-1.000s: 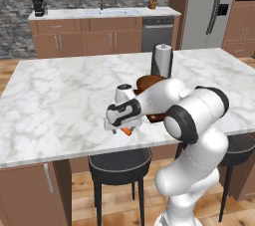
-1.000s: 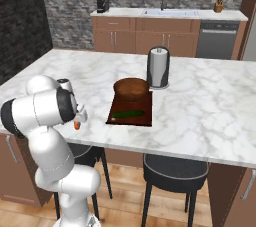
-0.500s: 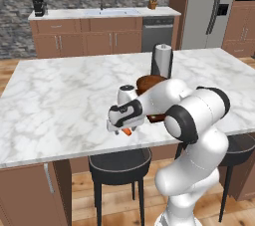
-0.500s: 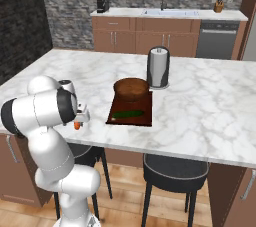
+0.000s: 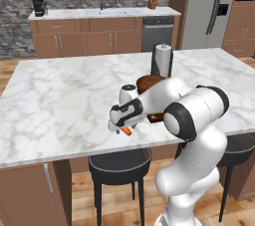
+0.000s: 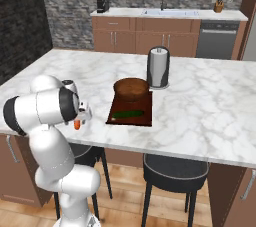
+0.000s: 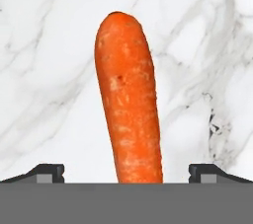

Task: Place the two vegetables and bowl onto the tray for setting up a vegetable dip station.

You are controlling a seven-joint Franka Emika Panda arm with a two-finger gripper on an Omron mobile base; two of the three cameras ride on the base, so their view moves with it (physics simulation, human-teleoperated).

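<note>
The carrot lies between the gripper fingertips, its long axis running up and down the hand camera's picture, rounded end pointing away from the hand, over the white marble. The fingertips stand wide apart at either side, so the jaws appear open; whether they touch the carrot cannot be told. From the left base camera the carrot shows just under the hand, at the near edge of the island counter. Further along the counter sits the tray, carrying the cucumber lengthwise along its near edge and the bowl at its far end. A paper towel roll stands just beyond. Brick wall and wooden cabinets close the room.
</note>
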